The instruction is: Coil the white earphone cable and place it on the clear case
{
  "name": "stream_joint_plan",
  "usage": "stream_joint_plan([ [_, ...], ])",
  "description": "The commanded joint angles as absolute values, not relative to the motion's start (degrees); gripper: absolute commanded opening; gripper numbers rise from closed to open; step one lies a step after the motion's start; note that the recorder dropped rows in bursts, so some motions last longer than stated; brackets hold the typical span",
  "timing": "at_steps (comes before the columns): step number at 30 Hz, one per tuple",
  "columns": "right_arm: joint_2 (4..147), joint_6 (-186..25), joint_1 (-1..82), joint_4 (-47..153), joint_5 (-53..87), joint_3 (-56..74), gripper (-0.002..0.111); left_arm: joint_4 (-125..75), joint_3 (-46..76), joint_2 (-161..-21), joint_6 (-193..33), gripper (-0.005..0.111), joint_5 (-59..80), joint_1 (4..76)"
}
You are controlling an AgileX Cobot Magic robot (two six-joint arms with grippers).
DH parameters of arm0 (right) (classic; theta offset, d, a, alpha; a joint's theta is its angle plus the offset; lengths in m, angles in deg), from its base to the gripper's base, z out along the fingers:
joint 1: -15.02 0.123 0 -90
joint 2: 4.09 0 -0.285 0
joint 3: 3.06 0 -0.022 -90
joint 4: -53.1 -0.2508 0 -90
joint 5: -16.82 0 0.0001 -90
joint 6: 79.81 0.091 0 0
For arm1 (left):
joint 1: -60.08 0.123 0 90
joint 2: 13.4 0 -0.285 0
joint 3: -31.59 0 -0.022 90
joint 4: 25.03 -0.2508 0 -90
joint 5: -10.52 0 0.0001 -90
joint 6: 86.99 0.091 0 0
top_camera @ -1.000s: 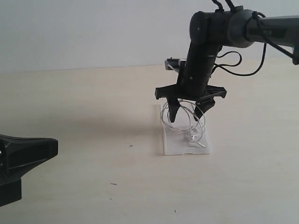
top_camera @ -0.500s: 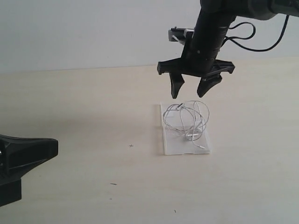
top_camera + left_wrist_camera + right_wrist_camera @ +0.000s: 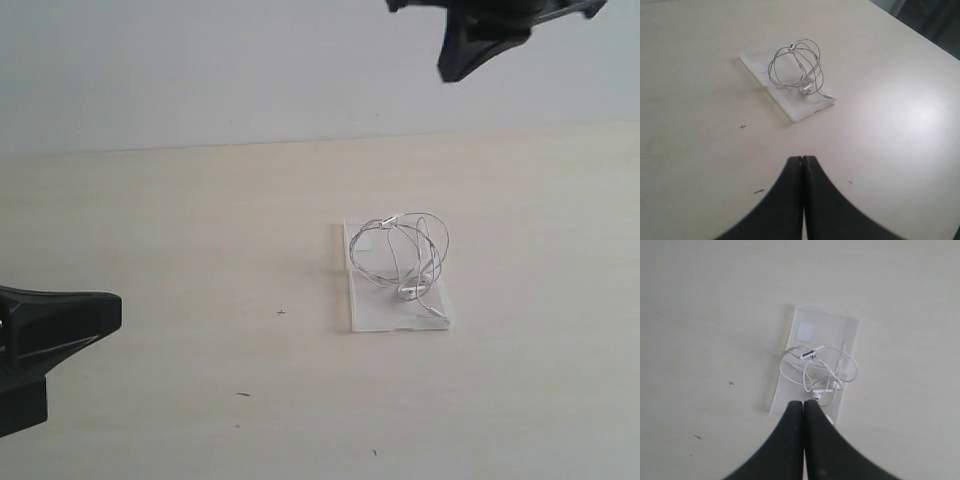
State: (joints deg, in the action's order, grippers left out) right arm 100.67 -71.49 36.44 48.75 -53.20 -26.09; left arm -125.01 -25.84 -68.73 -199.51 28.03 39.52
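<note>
The white earphone cable (image 3: 410, 290) lies in a loose springy coil on the clear case (image 3: 380, 312), which rests flat on the pale table. Nothing is touching it. In the right wrist view the cable (image 3: 812, 351) sits over the case (image 3: 840, 327) beside the white sticker (image 3: 805, 331). My right gripper (image 3: 803, 402) is shut and empty, high above the case, and only its lower part (image 3: 460, 62) shows at the exterior view's top edge. My left gripper (image 3: 802, 158) is shut and empty, low at the near left (image 3: 105, 312), well away from the cable (image 3: 807, 87) and case (image 3: 757, 60).
The table (image 3: 200, 220) is a pale wooden surface with a small cross mark (image 3: 281, 312) left of the case and a few dark specks (image 3: 243, 394) nearer the front. A plain wall stands behind its far edge.
The right gripper has let go of the cable, risen straight up off the case to the top of the exterior view, and closed. The coil stays on the case. The left arm is still.
</note>
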Motion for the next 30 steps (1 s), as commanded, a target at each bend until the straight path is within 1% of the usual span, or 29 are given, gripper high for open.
stream_joint_plan([
  [1, 85.63, -73.21, 36.33, 50.74, -53.15, -18.62, 0.0, -124.98, -26.06, -68.91, -199.36, 0.0, 28.37, 39.49],
  [3, 78.67, -73.18, 36.33, 50.44, -53.15, -16.38, 0.0, -124.98, -26.06, -68.91, -199.36, 0.0, 28.37, 39.49],
  [12, 56.14, -73.18, 36.33, 50.12, -53.15, -16.59, 0.0, -124.98, -26.06, -68.91, -199.36, 0.0, 28.37, 39.49],
  [19, 42.19, -73.18, 36.33, 50.12, -53.15, -16.59, 0.0, -124.98, -26.06, -68.91, -199.36, 0.0, 28.37, 39.49],
  [23, 36.54, -73.18, 36.23, 50.18, -53.15, -16.45, 0.0, -124.98, -26.06, -68.91, -199.36, 0.0, 28.37, 39.49],
  [27, 32.52, -72.11, 32.88, 50.18, -53.15, -14.63, 0.0, -124.98, -26.06, -68.91, -199.36, 0.0, 28.37, 39.49],
  [30, 29.16, -72.36, 29.44, 50.18, -51.76, -7.64, 0.0, -124.98, -26.06, -68.91, -199.36, 0.0, 28.37, 39.49],
])
